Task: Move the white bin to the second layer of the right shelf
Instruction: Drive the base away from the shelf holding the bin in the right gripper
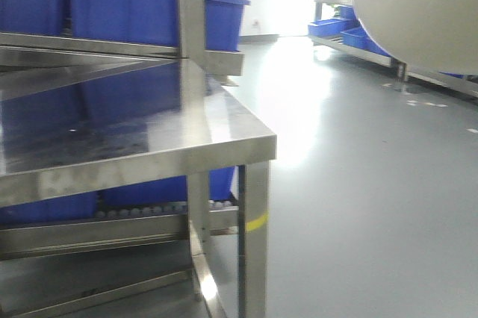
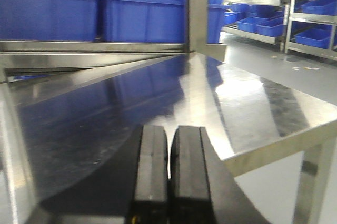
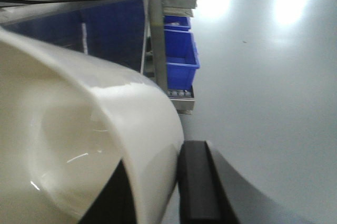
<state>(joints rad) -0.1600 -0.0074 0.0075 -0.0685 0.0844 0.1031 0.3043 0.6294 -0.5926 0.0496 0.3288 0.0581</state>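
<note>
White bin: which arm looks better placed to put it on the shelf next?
Right. The right gripper is clamped on the white bin at its wall; the left gripper is shut and empty over the steel tabletop.

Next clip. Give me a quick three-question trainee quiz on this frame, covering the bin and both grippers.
1. True or false: the left gripper is shut on the white bin.
2. How does the right gripper hold the bin? A) by a handle; B) pinching its wall, one finger inside and one outside; C) from under its base.
3. Fill in: the crates behind the steel tabletop are ____ in colour.
Key: 1 false, it is shut on nothing; 2 B; 3 blue.
</note>
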